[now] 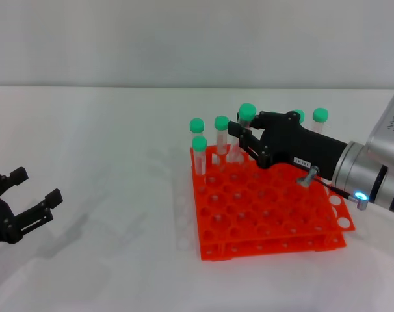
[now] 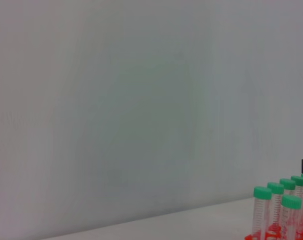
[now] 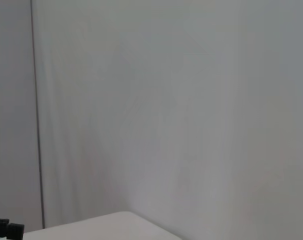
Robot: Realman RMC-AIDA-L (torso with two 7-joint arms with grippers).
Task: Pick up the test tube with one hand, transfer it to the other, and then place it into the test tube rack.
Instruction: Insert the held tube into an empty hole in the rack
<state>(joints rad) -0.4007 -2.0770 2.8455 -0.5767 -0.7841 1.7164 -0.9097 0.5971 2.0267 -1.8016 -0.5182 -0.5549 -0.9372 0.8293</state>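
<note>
Step in hand: the placing or releasing stage, as it appears — the right gripper [image 1: 241, 138] reaches in over the back rows of the test tube rack [image 1: 268, 211] with a test tube [image 1: 246, 127] between its fingers.

Right gripper: its fingers are closed round the tube just under the green cap; the tube stands roughly upright, its lower end down among the rack's holes near the back row. Whether the tip is fully seated in a hole cannot be told from the head view.

Left gripper: the left gripper [image 1: 29, 195] sits low at the left edge of the table [image 1: 106, 149], well apart from the rack, jaws spread and holding nothing.

Rack contents: other green-capped tubes stand along the back of the rack — two at the back-left corner [image 1: 197, 140], one just beside the held tube [image 1: 221, 133], and two more behind the right wrist [image 1: 320, 118]. The front rows are bare holes.

Wrist views: the left wrist camera catches a cluster of capped tubes [image 2: 276, 205] at the frame's corner; the right wrist camera shows only wall, a strip of table and a black gripper tip at the lower-left corner.

Next move calls for: confirming the tube is straight over a free hole, easing it down until it rests, then parting the fingers and lifting clear without brushing the neighbouring caps.
</note>
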